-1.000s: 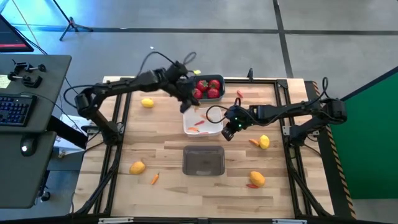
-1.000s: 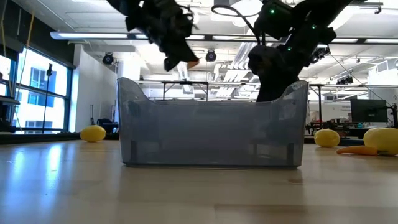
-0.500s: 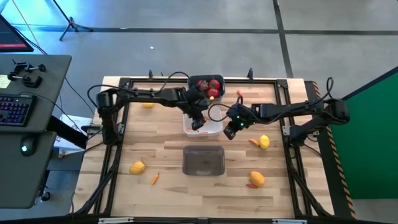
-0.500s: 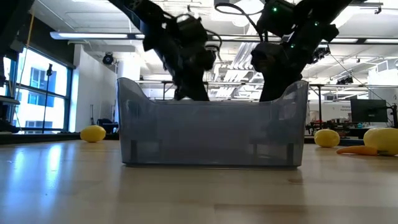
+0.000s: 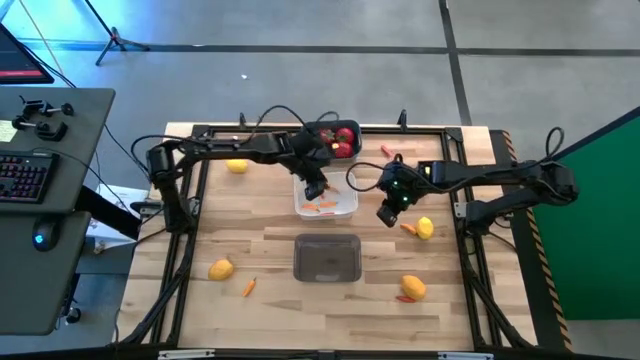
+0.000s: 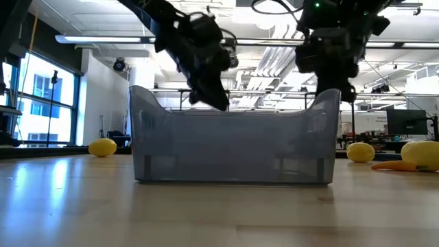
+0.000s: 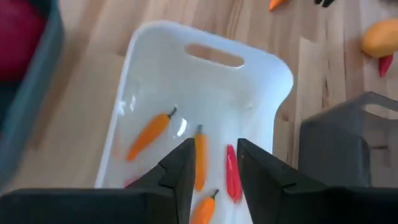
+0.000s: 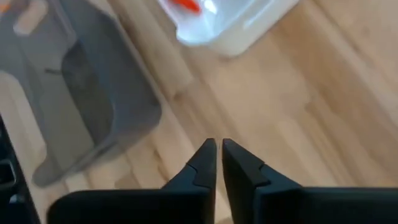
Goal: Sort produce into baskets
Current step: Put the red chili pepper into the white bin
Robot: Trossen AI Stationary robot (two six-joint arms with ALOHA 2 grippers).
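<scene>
Pale wood planks make up the desk (image 5: 270, 240), with a black frame round the edge. Three baskets sit on it: the translucent grey basket (image 5: 327, 258) in the middle toward the front, the white basket (image 5: 326, 196) just behind it, and the dark blue-grey basket (image 5: 334, 138) at the back, touching or nearly touching the white one. The blue-grey one has red strawberries (image 5: 345, 141) in it.

My left arm stretches across from the left side and my left pincer (image 5: 313, 187) hangs over the white basket. In the left wrist view its fingers (image 7: 185, 168) stand a little apart with nothing between them, and right below are orange carrot pieces (image 7: 200, 160) and a red piece (image 7: 232, 178) lying on the basket floor.

My right pincer (image 5: 388, 213) hovers over bare wood just right of the white basket, fingers (image 8: 203, 163) nearly touching, holding nothing.

Lemons are scattered all over: one lemon near the back left (image 5: 237, 166), one at the front left (image 5: 221, 268), one just right of my right pincer (image 5: 425, 228) and one at the front right (image 5: 413, 287). A small carrot (image 5: 249, 287) lies beside the front-left lemon, another carrot (image 5: 407, 228) touches the lemon by my right pincer, and a reddish piece (image 5: 404, 298) sits against the front-right one.
</scene>
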